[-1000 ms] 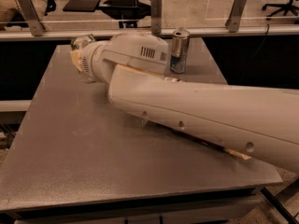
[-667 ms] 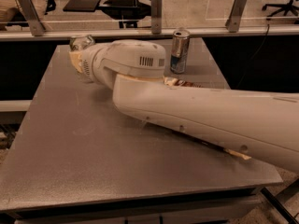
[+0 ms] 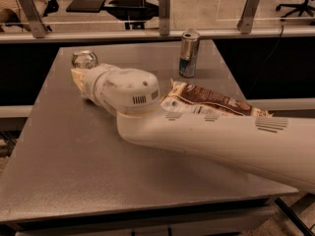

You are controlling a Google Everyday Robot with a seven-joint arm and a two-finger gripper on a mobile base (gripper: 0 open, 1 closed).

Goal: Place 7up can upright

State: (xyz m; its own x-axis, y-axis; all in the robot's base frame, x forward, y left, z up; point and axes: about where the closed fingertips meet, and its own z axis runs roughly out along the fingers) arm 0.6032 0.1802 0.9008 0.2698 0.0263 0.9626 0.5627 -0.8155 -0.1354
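1. Camera view, gripper: the gripper (image 3: 78,74) sits low over the far left part of the flat grey table top (image 3: 69,161). It is mostly hidden behind the round white wrist housing (image 3: 129,91). Only a pale yellowish piece shows at the tip, so how wide it stands cannot be told.
2. The 7up can (image 3: 84,59) shows only as a shiny silver round end just beyond the gripper's tip. It is touching the tip or very nearly so. Whether it is gripped, and whether it is upright or lying, cannot be told.
3. Arm: the thick white robot arm (image 3: 221,136) comes in from the picture's lower right. It runs low across the table to the wrist, which points toward the far left corner.
4. A crumpled brown snack bag (image 3: 211,99) lies just behind the arm, against its upper side.
5. A taller slim silver-and-blue can (image 3: 189,53) stands upright near the far edge, well apart from the gripper.
6. Edges and room: the 7up can is close to the table's far left corner. A wide bare stretch of grey top lies on the near side of the arm and to the picture's left.
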